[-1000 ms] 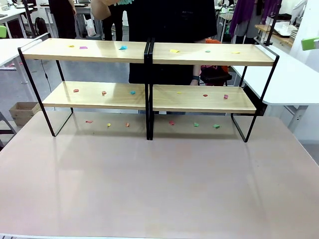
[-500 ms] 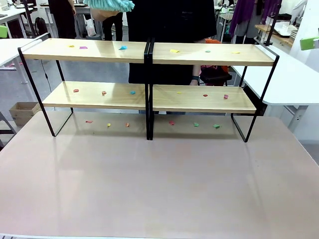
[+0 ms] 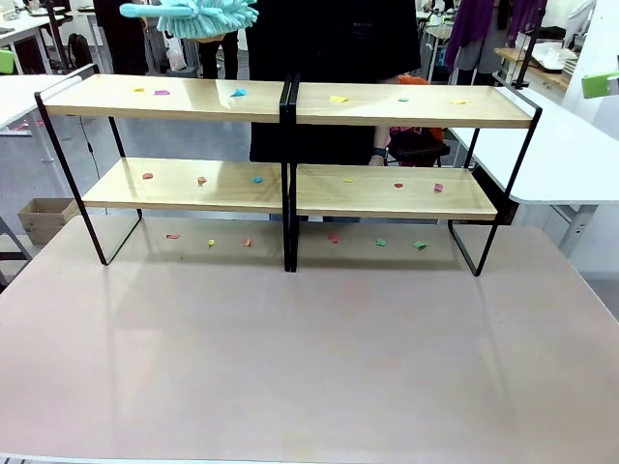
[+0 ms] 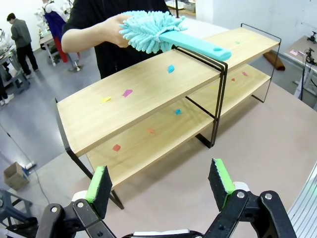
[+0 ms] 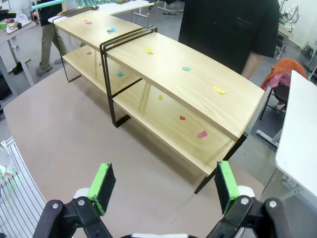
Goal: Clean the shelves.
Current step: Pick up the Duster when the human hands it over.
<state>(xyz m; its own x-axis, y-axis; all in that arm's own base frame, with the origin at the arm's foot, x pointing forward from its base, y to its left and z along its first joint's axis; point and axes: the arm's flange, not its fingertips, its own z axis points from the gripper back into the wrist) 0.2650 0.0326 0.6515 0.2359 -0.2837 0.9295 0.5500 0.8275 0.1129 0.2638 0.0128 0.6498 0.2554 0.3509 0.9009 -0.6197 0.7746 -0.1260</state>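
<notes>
The shelves (image 3: 290, 101) span the far half of the table: two joined racks of light wood boards in black frames, also seen from the left wrist (image 4: 148, 94) and the right wrist (image 5: 173, 74). Small coloured paper scraps (image 3: 239, 93) dot both tiers and the tabletop under them. A person behind the shelves holds a turquoise fluffy duster (image 3: 198, 14) above the left rack, handle toward my side (image 4: 198, 45). My left gripper (image 4: 161, 183) is open and empty, short of the shelves. My right gripper (image 5: 166, 183) is open and empty too.
The beige table (image 3: 309, 358) lies bare in front of the shelves. White tables (image 3: 571, 155) stand to the right and far left. A cardboard box (image 3: 44, 217) sits on the floor at the left. An orange cloth (image 5: 280, 74) hangs on a chair behind.
The person has brought the duster down into view over the left rack and swung it leftward, its handle now showing. Nothing on the shelves or table has moved.
</notes>
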